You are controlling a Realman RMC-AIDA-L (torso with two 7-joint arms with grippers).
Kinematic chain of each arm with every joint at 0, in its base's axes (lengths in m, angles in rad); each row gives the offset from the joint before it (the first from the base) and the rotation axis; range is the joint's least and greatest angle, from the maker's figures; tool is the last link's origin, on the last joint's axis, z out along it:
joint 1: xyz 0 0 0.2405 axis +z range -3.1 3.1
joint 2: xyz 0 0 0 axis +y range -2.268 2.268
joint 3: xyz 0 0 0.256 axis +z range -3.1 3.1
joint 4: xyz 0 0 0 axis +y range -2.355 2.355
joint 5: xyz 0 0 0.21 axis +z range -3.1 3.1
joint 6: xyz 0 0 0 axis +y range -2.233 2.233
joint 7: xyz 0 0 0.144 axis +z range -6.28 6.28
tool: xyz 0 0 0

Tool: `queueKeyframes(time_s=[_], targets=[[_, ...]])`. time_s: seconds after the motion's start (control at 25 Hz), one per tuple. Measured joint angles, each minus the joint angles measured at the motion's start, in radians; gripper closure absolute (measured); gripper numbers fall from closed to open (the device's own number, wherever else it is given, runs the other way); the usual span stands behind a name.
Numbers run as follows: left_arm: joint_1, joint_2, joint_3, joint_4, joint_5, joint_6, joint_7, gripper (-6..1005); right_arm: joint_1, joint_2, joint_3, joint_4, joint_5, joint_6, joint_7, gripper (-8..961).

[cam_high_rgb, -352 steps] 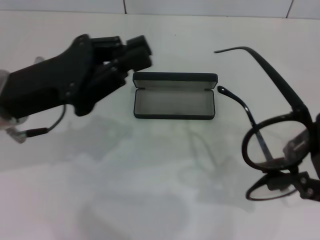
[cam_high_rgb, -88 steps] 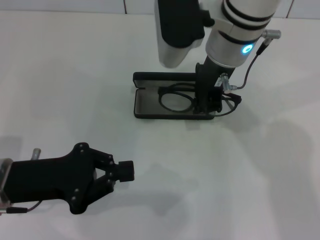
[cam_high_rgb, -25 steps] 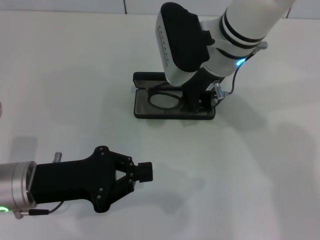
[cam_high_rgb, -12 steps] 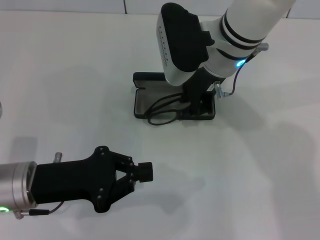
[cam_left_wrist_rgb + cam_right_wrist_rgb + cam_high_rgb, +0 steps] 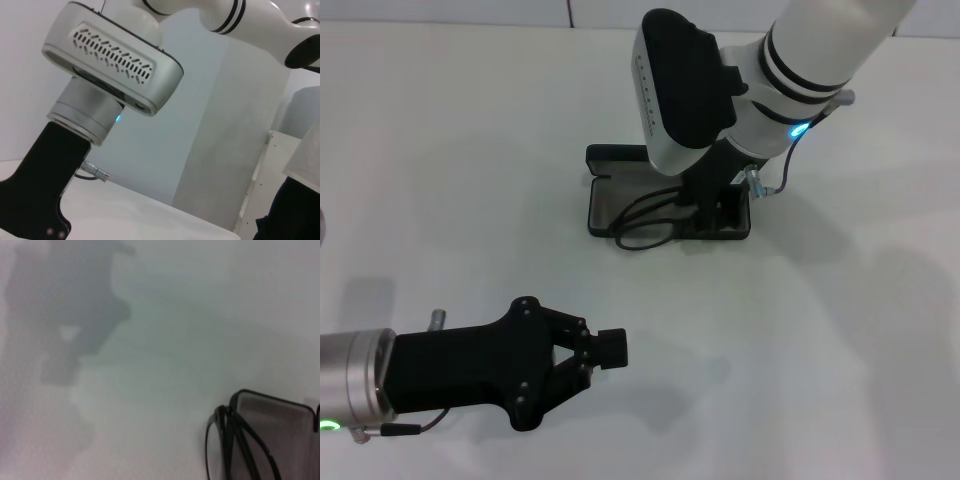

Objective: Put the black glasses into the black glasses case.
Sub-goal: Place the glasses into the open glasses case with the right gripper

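Left gripper [image 5: 610,348] slightly nearer, white table [image 5: 820,350].

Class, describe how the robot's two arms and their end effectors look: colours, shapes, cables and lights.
The right arm is glossy white with black rings, a blue light and a thin cable. Its wrist carries a grey vented housing. The left end effector is matte black and angular, on a silver cuff with a green light.

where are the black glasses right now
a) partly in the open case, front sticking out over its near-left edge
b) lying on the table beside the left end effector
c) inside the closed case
a: the black glasses sit partly in the open black glasses case, the frame overhanging its near-left edge.
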Motion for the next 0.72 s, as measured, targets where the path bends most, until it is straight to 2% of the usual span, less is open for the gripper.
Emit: queueKeyframes(time_s=[0.6,0.72], targets=[[-0.001,0.001,0.0,-0.002,0.0,-0.001,0.002,949,-0.003,0.0,-0.009,-0.003,0.015,0.003,0.0,736],[-0.001,0.001,0.0,-0.002,0.0,-0.002,0.002,949,-0.003,0.0,-0.016,0.0,0.023,0.003,0.0,784]])
